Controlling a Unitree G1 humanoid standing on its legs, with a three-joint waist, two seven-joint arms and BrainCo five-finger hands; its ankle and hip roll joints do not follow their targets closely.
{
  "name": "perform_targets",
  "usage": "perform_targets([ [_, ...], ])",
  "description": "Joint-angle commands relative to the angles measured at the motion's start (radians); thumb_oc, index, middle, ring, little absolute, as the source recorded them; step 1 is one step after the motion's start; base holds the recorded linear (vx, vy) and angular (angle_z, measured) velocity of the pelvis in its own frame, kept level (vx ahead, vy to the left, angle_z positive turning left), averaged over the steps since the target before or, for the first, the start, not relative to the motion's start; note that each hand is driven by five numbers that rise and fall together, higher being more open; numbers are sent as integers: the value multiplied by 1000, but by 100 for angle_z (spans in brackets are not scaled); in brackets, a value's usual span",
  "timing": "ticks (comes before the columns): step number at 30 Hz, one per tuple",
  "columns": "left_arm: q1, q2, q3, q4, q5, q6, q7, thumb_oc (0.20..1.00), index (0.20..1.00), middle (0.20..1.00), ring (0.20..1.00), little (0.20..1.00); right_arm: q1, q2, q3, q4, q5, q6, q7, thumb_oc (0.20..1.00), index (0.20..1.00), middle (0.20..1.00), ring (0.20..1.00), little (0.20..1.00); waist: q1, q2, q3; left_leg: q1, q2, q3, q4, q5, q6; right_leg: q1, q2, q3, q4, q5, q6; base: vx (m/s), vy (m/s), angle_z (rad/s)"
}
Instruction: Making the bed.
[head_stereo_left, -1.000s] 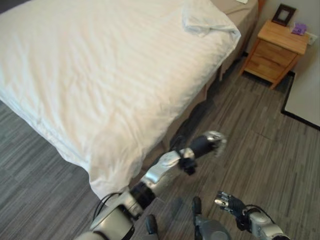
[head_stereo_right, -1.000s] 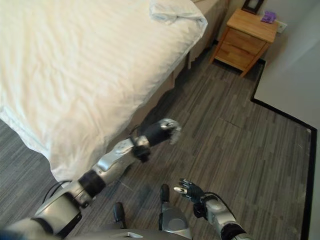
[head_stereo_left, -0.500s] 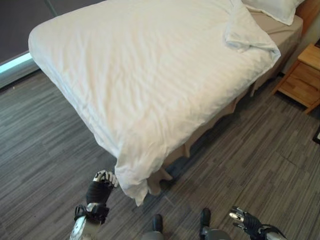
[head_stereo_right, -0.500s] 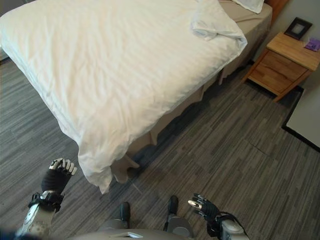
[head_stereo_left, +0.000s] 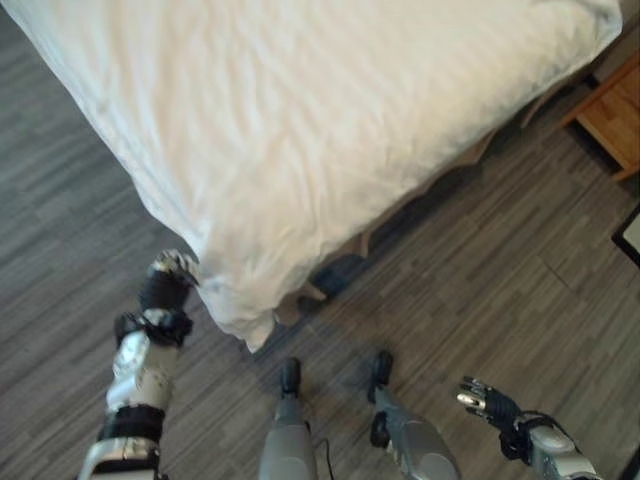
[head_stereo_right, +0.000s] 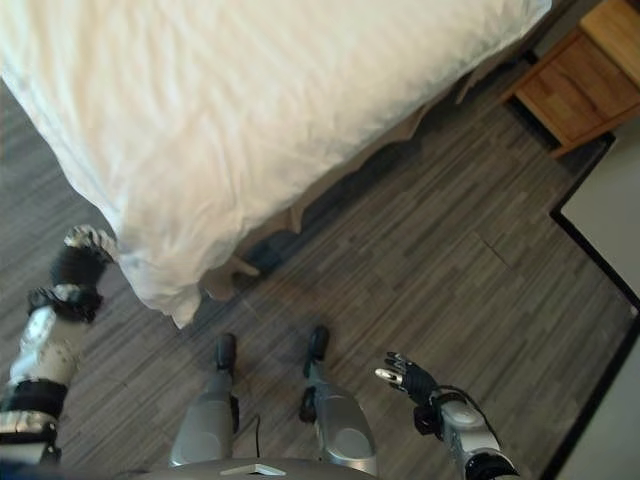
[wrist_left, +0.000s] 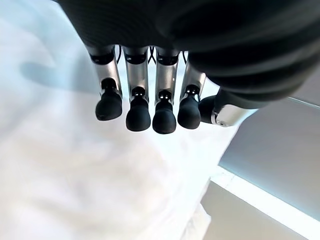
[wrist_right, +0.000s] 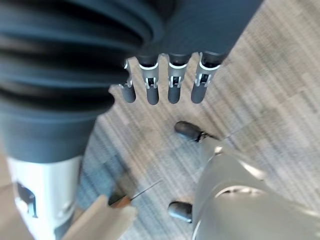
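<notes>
Hanging white duvet (head_stereo_left: 300, 130) corner beside closed left robot hand (head_stereo_left: 170, 275)

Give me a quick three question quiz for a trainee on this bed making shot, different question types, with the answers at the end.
1. True or false: the left hand is up beside the hanging corner of the white duvet.
2. Which hand hangs over bare floor, away from the bed? A) left B) right
3. Fill in: the wooden piece at the frame's edge beyond the bed is a ____.

Key
1. True; fingers closed, nothing gripped.
2. B; the right hand holds nothing.
3. Nightstand.
</notes>
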Motion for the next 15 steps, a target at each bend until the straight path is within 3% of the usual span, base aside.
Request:
perform_targets([
  [1, -11, 29, -41, -4, -5, -47, 8, 200, 200, 200, 200, 200, -29, -40, 53, -12, 48, -20, -16, 1000, 1000, 1000, 1000, 1000, -3, -23, -29, -33, -8, -49, 5, 57, -28, 76, -35, 40, 23, -12, 97, 8, 15, -7],
  [6, -80, 14, -85, 38, -17, -36, 6, 200, 200, 200, 200, 200, -61, -51, 75, -20, 60, -25, -27, 1000, 1000, 1000, 1000, 1000, -21, -31, -1, -59, -5, -51, 5, 62, -30, 52, -33, 43, 25, -10, 98, -7, -5, 0],
  [10, -123, -12, -85, 140, -15, -43, 43, 200, 200, 200, 200, 200, -95, -49, 76, -46, 98, -39, -55, 1000, 1000, 1000, 1000, 1000, -37, -55, 42, -99, 1, -54, 5, 72, -33, 12, -24, 50, 32, -2, 97, -47, -39, 5],
  [11, -148, -22, -50, 261, -30, -34, 67, 200, 200, 200, 200, 200, -105, -41, 73, -71, 120, -50, -68, 1000, 1000, 1000, 1000, 1000, -47, -77, 59, -123, 8, -54, 5, 77, -37, -11, -19, 53, 31, 5, 96, -44, -54, -3],
  [14, -151, -38, 25, 406, -64, -29, 86, 200, 200, 200, 200, 200, -113, -22, 66, -80, 138, -67, -93, 1000, 1000, 1000, 1000, 1000, -55, -102, 75, -143, 17, -50, 5, 77, -41, -33, -11, 58, 28, 10, 97, -41, -60, -6],
  [15, -143, -41, 83, 479, -78, -37, 123, 200, 200, 200, 200, 200, -110, -8, 60, -104, 156, -80, -115, 1000, 1000, 1000, 1000, 1000, -57, -130, 97, -159, 27, -50, 5, 80, -46, -50, -2, 67, 26, 13, 95, -43, -103, -6],
])
